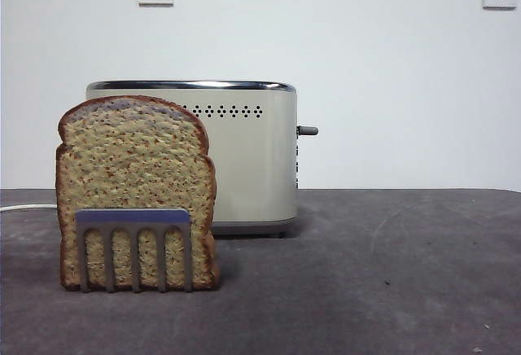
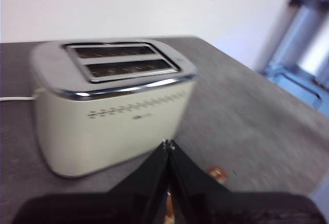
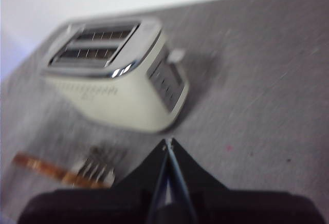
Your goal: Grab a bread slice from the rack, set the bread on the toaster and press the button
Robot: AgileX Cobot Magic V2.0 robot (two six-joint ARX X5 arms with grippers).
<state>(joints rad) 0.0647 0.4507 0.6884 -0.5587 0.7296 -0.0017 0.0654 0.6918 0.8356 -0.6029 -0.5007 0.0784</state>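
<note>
Pale wall with two sockets stands behind a dark grey worktop (image 1: 391,257). At near left, the slice of bread (image 1: 134,184) stands upright in the rack (image 1: 134,245), prongs across its lower face. Just behind and to its right sits the toaster (image 1: 244,159), both top slots empty, the button (image 1: 308,130) jutting from its right side. Neither arm shows in the front view. From above, the left claw (image 2: 168,144) has its jaws pressed together, holding nothing, aimed toward the toaster; the right claw (image 3: 168,142) is likewise closed and empty, with rack and bread near it. Picking up likely calls for opening the jaws, descending over the domed crust, and lifting straight up clear of the prongs
</note>
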